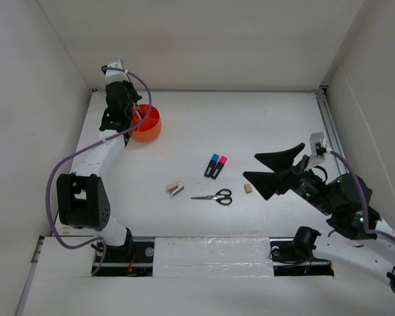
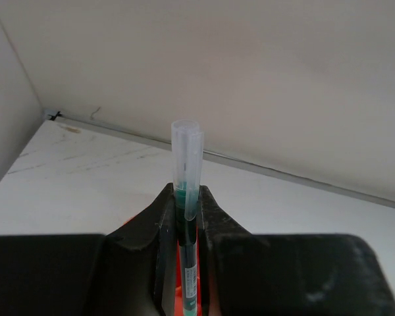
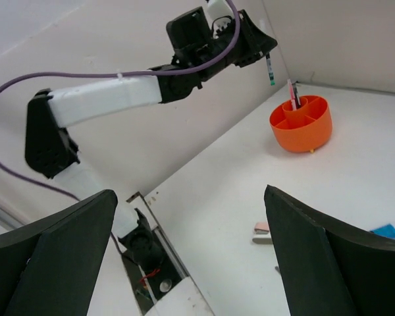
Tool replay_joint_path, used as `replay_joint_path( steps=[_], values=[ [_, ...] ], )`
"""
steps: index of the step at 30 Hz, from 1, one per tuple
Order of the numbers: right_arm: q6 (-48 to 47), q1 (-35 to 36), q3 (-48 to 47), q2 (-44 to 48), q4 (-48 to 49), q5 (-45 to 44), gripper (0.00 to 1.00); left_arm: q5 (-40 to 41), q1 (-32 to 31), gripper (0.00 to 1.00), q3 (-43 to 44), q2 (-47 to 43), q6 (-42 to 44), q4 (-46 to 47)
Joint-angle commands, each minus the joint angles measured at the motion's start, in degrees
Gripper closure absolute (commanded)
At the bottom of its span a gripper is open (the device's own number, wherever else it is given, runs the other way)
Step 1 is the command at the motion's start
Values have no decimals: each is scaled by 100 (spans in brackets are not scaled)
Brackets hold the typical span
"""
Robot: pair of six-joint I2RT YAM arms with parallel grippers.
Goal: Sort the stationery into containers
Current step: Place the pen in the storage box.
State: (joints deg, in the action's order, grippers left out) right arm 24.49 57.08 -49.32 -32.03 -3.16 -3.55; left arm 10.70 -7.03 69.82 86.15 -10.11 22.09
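Note:
My left gripper is shut on the slim black-white pen with a clear cap and holds it upright above the orange tub. The right wrist view shows that pen hanging just above and left of the tub, where a thin red pen stands in a compartment. My right gripper is open and empty, raised at the right. On the table lie the blue-capped highlighter, pink-capped highlighter, scissors, stapler and tan eraser.
White walls close in the table at the left, back and right. The tub stands near the back left corner. The left arm's purple cable loops out to the left. The stapler lies between my right fingers' view.

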Motion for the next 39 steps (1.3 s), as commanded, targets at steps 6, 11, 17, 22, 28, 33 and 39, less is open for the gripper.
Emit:
replay_joint_path(
  steps=[6,11,17,22,28,33,39],
  values=[
    [91,31,-25,944,-1151,-278,0,539,-9,100,129,525,370,1384],
    [143,31,107,944,-1257,-225,0,320,-9,100,-144,780,299,2132],
    [144,31,274,944,-1257,-225,0,187,-9,100,-197,1290,229,2423],
    [144,31,327,892,-1205,-163,0,187,-9,100,-311,1483,229,2686],
    [196,31,502,892,-1100,-216,0,380,-9,100,-364,1607,167,2748],
    [310,31,608,892,-1038,-155,0,520,-9,100,-583,1720,114,2827],
    [311,31,608,944,-1038,-155,0,731,-9,100,-698,1826,114,2889]
  ],
)
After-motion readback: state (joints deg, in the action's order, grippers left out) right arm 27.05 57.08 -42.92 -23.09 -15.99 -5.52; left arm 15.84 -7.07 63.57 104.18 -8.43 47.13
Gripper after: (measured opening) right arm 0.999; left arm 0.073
